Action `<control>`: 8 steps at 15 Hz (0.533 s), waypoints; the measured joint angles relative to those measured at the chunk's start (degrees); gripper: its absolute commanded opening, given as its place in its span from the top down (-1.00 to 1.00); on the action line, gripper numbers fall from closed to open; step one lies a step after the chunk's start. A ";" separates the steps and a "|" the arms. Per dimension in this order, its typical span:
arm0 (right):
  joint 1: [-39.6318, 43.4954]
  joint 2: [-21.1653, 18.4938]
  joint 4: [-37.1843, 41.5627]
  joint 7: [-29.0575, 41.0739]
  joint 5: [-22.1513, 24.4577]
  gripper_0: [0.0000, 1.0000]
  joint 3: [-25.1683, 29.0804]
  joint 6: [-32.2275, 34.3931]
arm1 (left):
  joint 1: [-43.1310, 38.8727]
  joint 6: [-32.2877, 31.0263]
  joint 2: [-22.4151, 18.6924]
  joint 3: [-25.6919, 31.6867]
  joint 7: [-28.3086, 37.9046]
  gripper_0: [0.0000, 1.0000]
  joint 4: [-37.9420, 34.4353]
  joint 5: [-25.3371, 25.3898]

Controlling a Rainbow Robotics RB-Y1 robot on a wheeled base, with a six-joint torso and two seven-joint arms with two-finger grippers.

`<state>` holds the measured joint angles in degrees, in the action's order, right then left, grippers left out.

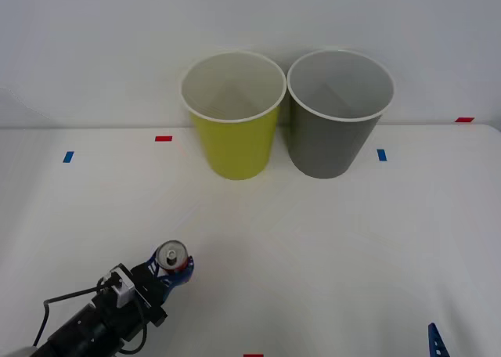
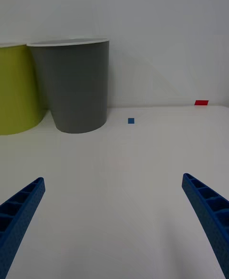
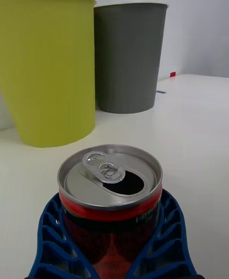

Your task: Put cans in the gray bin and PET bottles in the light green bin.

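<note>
Here, front view: left gripper [image 1: 174, 268] low on surface [image 1: 329, 247], jaws clamped on red can [image 1: 172, 257], well short of gray bin [image 1: 338, 116] and light green bin [image 1: 232, 118]; both bins looked empty. Right wrist view: right gripper [image 2: 114, 222] idle, jaws apart. Left wrist view: can upright, opened, wrapped by fingers [image 3: 164, 241]. Judgement: grasp made; carry and drop into gray bin remained.

On my table [image 1: 329, 263]: one red can [image 1: 173, 257], upright near the front-left corner. Two bins at the back edge, one light green bin [image 1: 233, 114] and one gray bin [image 1: 338, 112]. Three red tape marks and two blue ones dot the surface.
</note>
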<state>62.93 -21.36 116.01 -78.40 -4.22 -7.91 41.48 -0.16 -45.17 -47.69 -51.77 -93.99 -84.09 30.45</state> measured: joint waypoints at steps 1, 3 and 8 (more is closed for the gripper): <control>0.00 0.00 0.00 0.00 0.00 -1.00 0.00 0.00 | -0.01 0.09 -0.40 0.01 0.04 1.00 -0.87 -0.07; 0.00 0.00 0.00 0.00 0.00 -1.00 0.00 0.00 | -0.01 2.60 -1.99 0.04 0.17 1.00 -5.19 0.26; 0.00 0.00 0.00 0.00 0.00 -1.00 0.00 0.00 | -0.08 17.26 -6.70 3.29 0.61 1.00 -19.94 1.63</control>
<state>62.93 -21.36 116.02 -78.40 -4.22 -7.91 41.48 -0.24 -27.92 -54.39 -48.48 -93.38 -104.04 32.08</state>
